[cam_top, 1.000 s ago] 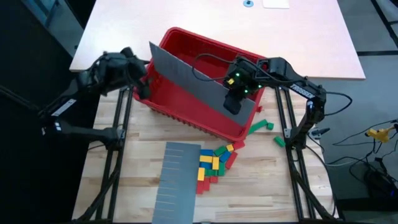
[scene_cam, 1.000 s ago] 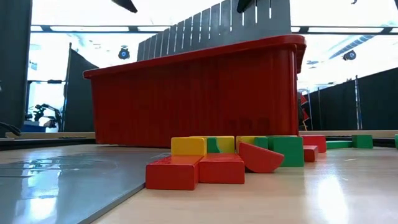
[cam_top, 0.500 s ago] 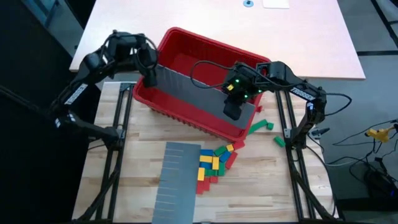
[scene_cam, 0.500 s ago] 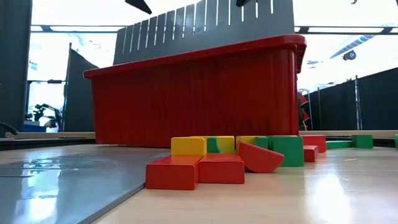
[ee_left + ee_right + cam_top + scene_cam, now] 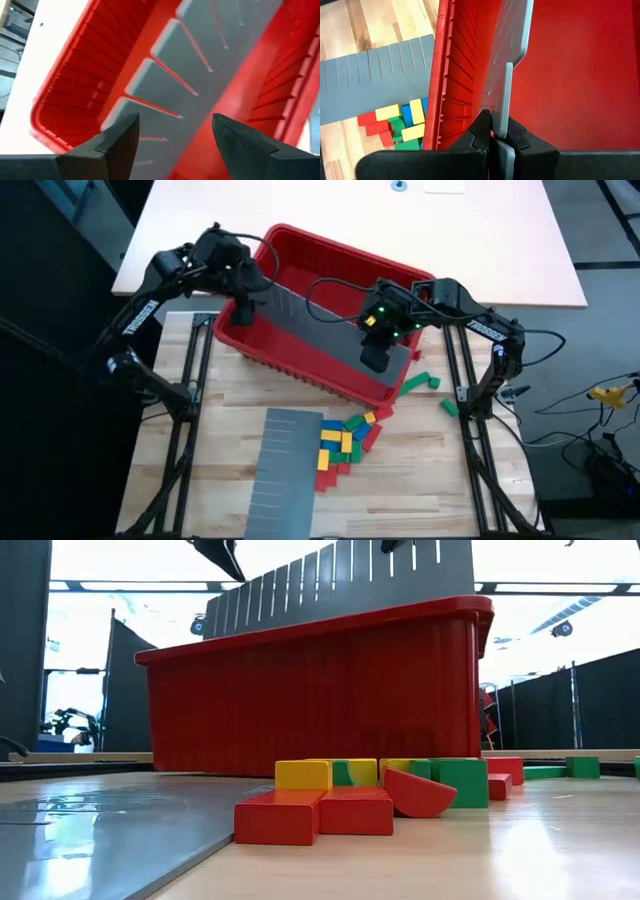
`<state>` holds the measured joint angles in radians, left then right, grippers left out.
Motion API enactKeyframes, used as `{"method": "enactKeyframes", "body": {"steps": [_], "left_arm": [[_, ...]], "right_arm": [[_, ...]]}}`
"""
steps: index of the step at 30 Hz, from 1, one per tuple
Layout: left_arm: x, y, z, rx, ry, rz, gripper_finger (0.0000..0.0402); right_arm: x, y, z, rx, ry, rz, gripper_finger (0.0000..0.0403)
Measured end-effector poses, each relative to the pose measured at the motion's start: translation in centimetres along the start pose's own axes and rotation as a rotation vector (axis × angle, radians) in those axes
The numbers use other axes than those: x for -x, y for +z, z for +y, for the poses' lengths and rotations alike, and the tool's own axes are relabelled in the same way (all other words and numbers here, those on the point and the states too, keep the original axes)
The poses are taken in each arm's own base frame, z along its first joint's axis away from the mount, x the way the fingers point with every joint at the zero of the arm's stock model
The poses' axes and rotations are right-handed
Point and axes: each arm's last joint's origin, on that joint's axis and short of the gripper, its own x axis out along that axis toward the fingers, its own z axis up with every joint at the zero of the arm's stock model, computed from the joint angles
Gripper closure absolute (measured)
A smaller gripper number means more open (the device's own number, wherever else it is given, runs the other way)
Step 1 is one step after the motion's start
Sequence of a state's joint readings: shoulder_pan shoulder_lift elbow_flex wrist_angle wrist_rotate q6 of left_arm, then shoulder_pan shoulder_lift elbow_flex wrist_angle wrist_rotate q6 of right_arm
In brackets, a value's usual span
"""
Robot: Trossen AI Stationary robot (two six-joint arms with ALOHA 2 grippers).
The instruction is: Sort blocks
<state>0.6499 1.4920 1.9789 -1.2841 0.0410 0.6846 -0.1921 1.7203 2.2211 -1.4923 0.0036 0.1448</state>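
Observation:
The blocks lie in a loose red, yellow, green and blue pile on the wooden table in front of the red bin; the low view shows the blocks close up. A grey slotted panel stands on edge inside the bin, its slotted edge above the rim. My right gripper is shut on the panel's right end. My left gripper hovers open at the panel's left end, its fingers on either side of the panel; I cannot tell whether they touch it. My right gripper pinches the panel's upper slotted edge at a narrow tab near its right end, between its two fingers. The fingers come from above, pointing down into the bin. The panel stands on edge along the bin, tilted, its lower part hidden by the bin wall.
A second grey slotted panel lies flat on the table, left of the block pile. Single green blocks lie right of the bin, one by the right arm's frame. The pale tabletop stretches behind the bin.
My left gripper has swung from outside the bin's left wall toward the far edge and the right, over the bin's left end. The panel's left end has swung round and settled inside the bin, while its right end has stayed in my right gripper.

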Motion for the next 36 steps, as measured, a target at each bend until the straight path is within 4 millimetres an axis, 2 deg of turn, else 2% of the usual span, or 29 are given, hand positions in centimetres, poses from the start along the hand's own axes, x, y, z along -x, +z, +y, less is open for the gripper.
{"method": "enactKeyframes", "body": {"steps": [9,22,27,33,36], "left_arm": [[0.7,0.8,1.2,-0.018,0.059,-0.047,0.0157],[-2.0,0.5,1.4,-0.014,-0.041,0.042,0.0181],[-2.5,-0.1,1.3,0.021,-0.088,0.091,0.0238],[-2.5,-0.2,1.3,0.026,-0.096,0.100,0.0375],[-2.3,-0.2,1.4,0.022,-0.085,0.095,0.0396]], "right_arm": [[0.0,-0.1,0.0,0.007,0.003,0.008,0.0403],[0.1,-0.1,0.0,0.008,0.002,0.008,0.0403],[0.1,-0.2,0.0,0.008,0.001,0.012,0.0403],[0.9,-0.1,-0.1,0.018,-0.022,-0.009,0.0403],[1.3,0.0,-0.3,0.016,-0.038,-0.028,0.0403]]}}
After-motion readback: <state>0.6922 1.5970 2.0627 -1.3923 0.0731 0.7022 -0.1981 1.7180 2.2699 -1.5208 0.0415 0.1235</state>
